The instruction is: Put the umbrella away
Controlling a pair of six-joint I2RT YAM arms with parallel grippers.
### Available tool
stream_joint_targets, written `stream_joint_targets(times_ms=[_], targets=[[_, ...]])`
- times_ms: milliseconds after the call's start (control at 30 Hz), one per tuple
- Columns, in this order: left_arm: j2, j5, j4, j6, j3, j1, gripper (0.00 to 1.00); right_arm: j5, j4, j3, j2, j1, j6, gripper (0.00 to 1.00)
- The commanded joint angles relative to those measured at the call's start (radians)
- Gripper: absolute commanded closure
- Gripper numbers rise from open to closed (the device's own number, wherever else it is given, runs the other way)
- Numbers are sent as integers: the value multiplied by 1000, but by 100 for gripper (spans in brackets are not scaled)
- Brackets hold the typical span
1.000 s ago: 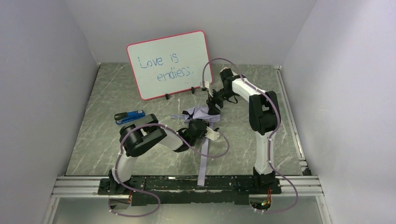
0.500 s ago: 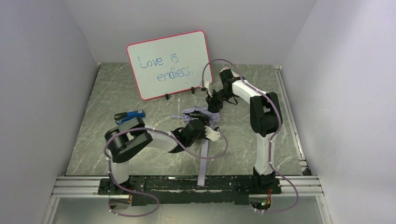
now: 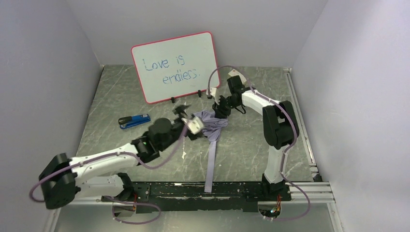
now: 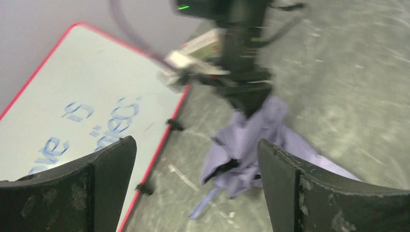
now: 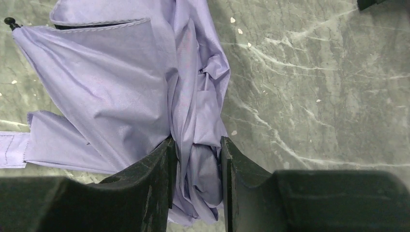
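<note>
The pale lavender umbrella (image 3: 211, 122) lies crumpled at the middle of the table, its long strap (image 3: 211, 162) trailing toward the near edge. My right gripper (image 3: 222, 107) is shut on a bunch of the umbrella's fabric (image 5: 198, 159), both fingers pressing the folds. In the right wrist view a black rib tip (image 5: 8, 21) pokes out at the upper left. My left gripper (image 3: 186, 118) stands wide open just left of the umbrella (image 4: 251, 140), apart from it, with nothing between its fingers (image 4: 111, 169). The shaft and handle are hidden.
A red-framed whiteboard (image 3: 175, 66) with blue writing leans against the back wall, also in the left wrist view (image 4: 77, 106). A blue and black stapler (image 3: 134, 121) lies left of the left gripper. Walls enclose the table on three sides.
My left gripper opened, let go of the umbrella and swung left and back as its arm stretched out. The right gripper closed on the fabric.
</note>
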Motion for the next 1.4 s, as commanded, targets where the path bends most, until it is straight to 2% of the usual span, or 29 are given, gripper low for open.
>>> stream_joint_targets(times_ms=[0,100,367,700,833,1067,1367], targets=[[-70,207,-102,-281,15,233,4,291,208,-186,-27,39,2,82],[-42,328,-133,-339,65,364,5,384,337,-300,-94,87,9,83],[124,478,-199,-378,262,495,5,553,534,-552,-228,209,19,85],[408,722,-396,-246,535,514,4,638,652,-767,-377,315,91,86],[557,850,-562,-174,683,514,6,674,685,-829,-416,355,114,86],[738,952,-712,-139,833,510,6,739,695,-874,-459,431,144,86],[878,1009,-888,-36,911,463,4,768,697,-896,-464,477,163,87]])
